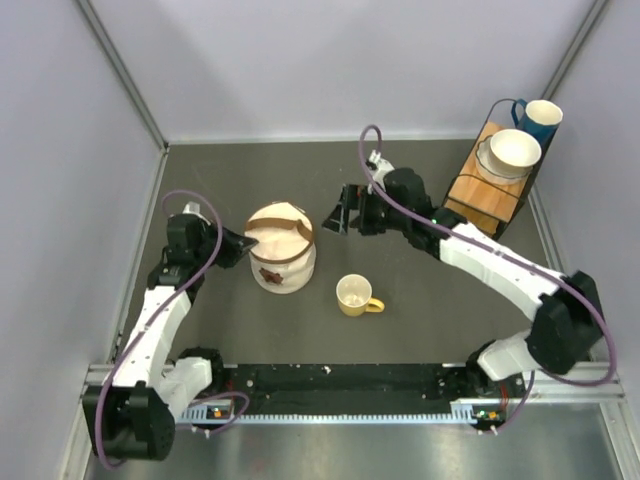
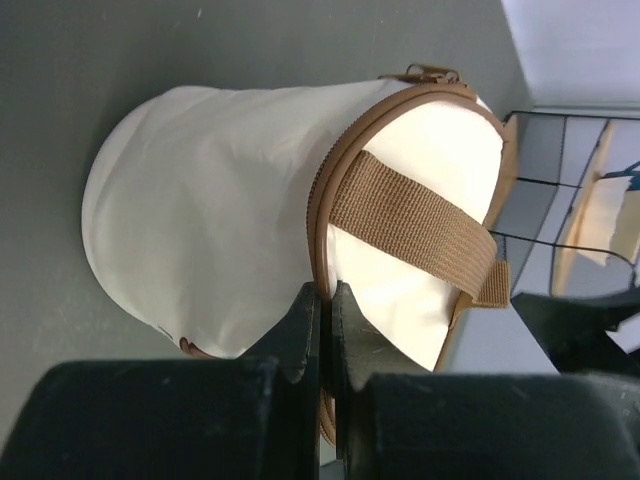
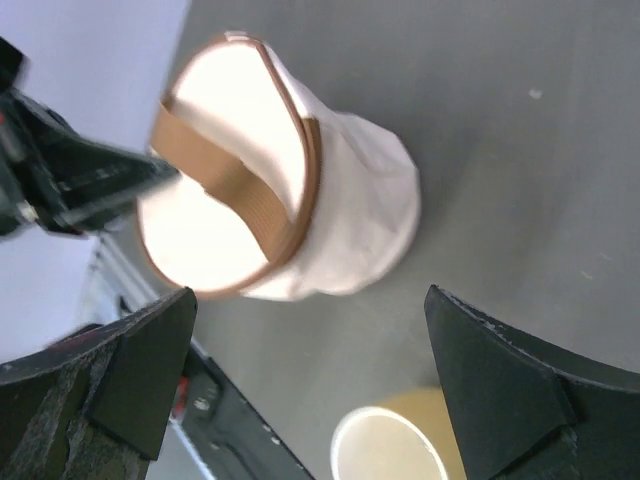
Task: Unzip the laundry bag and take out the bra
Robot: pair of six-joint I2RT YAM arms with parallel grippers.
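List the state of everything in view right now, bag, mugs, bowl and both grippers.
laundry bag: upright, zip looks closed.
left gripper: shut on the bag's brown rim.
right gripper: open, empty, beside the bag.
yellow mug: upright, empty.
white bowl: upright on the rack.
blue mug: upright on the rack.

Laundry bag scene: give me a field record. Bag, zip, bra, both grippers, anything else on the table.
bag: laundry bag upright, brown strap across the top
zip: looks closed, no opening shows
bra: not visible
left gripper: shut on the bag's brown rim
right gripper: open, right of the bag, not touching it
other: yellow mug upright, near-right of the bag; white bowl and blue mug on the rack, far right
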